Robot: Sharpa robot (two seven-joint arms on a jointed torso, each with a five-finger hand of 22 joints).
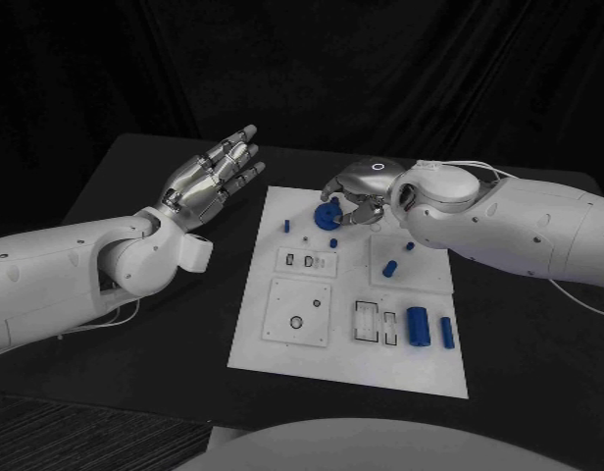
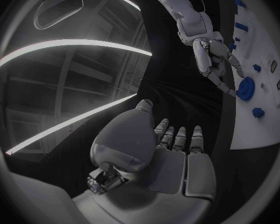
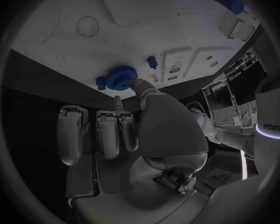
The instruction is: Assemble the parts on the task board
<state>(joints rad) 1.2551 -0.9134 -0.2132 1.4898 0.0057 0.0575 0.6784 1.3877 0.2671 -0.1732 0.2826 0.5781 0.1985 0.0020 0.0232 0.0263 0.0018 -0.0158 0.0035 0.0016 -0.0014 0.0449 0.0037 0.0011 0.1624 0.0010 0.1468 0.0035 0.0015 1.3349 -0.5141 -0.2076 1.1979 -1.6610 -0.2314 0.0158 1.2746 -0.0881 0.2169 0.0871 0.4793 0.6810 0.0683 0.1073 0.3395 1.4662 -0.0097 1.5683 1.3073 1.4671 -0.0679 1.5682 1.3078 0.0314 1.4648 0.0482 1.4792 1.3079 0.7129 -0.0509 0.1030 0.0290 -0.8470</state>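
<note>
The white task board (image 1: 352, 368) lies in the middle of the table. My right hand (image 1: 359, 199) hangs over its far end and pinches a blue gear (image 1: 329, 217) between thumb and a fingertip; the gear (image 3: 121, 76) sits right at the board's surface, beside a small blue peg (image 3: 101, 82). The left wrist view shows the right hand's fingers (image 2: 219, 68) reaching down to the gear (image 2: 246, 88). My left hand (image 1: 213, 179) is held up off the board's left side, palm facing inward, fingers straight and apart, holding nothing. Its flat palm (image 2: 177, 159) is bare.
Small blue pegs (image 1: 333, 242) (image 1: 390, 266) stand on the far half of the board. A thick blue cylinder (image 1: 418, 326) and a thinner one (image 1: 446, 333) lie near the front right, beside rectangular slots (image 1: 369, 321). A round recess (image 1: 296, 321) lies front left.
</note>
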